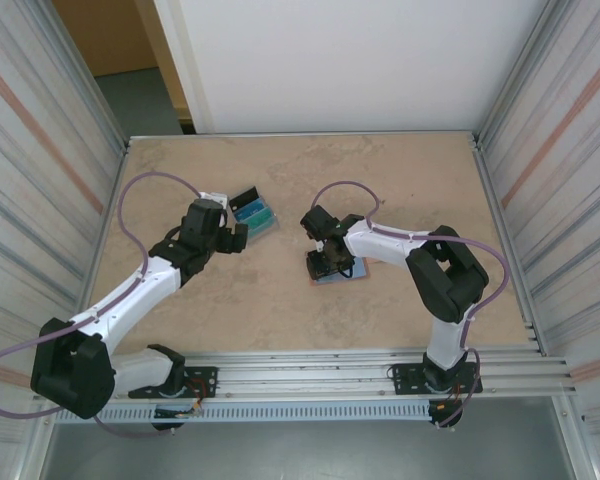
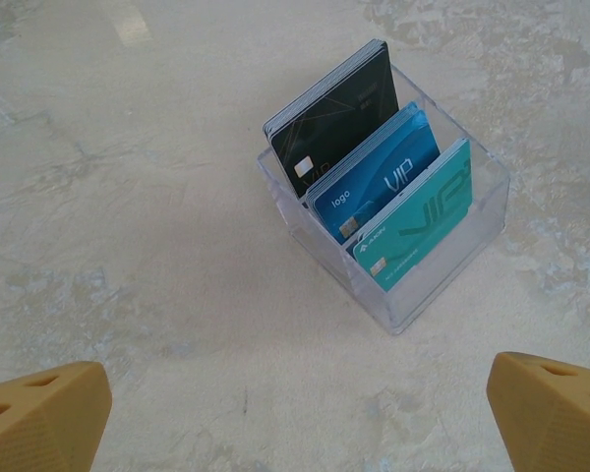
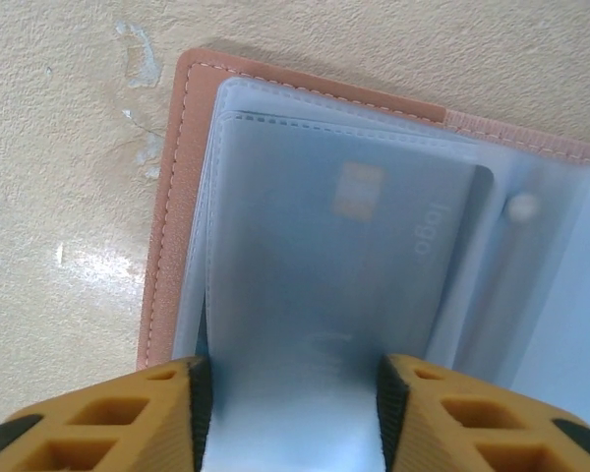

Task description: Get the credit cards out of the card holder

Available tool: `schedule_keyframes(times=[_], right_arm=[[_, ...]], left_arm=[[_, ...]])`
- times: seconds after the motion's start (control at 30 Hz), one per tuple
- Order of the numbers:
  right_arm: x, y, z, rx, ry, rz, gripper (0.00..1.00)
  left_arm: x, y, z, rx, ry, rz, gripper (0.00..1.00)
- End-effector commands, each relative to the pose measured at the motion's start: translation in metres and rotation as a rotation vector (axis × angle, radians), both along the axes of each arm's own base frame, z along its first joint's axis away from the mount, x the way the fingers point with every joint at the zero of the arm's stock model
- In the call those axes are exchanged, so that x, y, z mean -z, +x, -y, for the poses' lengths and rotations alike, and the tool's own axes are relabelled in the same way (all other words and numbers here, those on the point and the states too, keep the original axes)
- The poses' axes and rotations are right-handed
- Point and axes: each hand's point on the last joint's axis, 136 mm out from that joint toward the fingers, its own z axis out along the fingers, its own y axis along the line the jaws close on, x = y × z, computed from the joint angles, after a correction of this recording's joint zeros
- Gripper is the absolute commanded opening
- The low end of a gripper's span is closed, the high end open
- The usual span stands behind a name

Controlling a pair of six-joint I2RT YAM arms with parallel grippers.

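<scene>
Open card holder point(image 3: 165, 206) lies flat right of table point(image 2: 128, 197) centre, salmon border exposed at its left edge; a credit card point(image 3: 364, 265) sits inside a clear sleeve point(image 3: 275, 157). Right gripper point(image 3: 295, 413) points down, fingers part-spread astride the sleeve's near edge; whether they grip cannot be told. Bare surface rings the clear box point(image 2: 488, 211) of three upright cards point(image 2: 385, 185). Left arm point(image 1: 130, 290) reaches forward, left gripper point(image 2: 295, 403) spread wide.

Shining bright and even from overhead, casting only faint, soft shadows across the table point(image 1: 280, 170). Glaring in small pale patches up close. Softening the near fingertips point(image 2: 39, 413) slightly out of focus.
</scene>
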Motion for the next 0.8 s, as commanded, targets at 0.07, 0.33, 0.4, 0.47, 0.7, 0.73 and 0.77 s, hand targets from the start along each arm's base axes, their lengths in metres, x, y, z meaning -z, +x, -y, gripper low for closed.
schedule_keyframes(times=[0.07,0.33,0.4,0.47,0.7,0.73,0.77], right_arm=[[0.007,-0.012,0.007,-0.013,-0.028,-0.041,0.41],[-0.004,-0.029,-0.014,-0.077,0.109,-0.107,0.3],[-0.007,-0.037,-0.021,-0.099,0.16,-0.133,0.3],[-0.009,-0.041,-0.024,-0.108,0.185,-0.149,0.29],[-0.013,-0.03,-0.01,-0.066,0.111,-0.085,0.22],[-0.014,-0.028,-0.01,-0.061,0.11,-0.077,0.21],[-0.016,-0.024,-0.011,-0.053,0.11,-0.064,0.19]], left_arm=[[-0.012,-0.001,0.007,0.011,-0.037,0.036,0.99],[-0.038,-0.012,0.016,0.012,-0.006,0.125,0.99],[-0.043,-0.015,0.021,0.023,-0.007,0.141,0.99],[-0.046,-0.018,0.025,0.031,-0.01,0.151,0.99],[-0.048,-0.02,0.036,0.047,-0.037,0.155,0.99],[-0.048,-0.02,0.037,0.049,-0.041,0.154,0.99],[-0.048,-0.019,0.038,0.049,-0.042,0.153,0.99]])
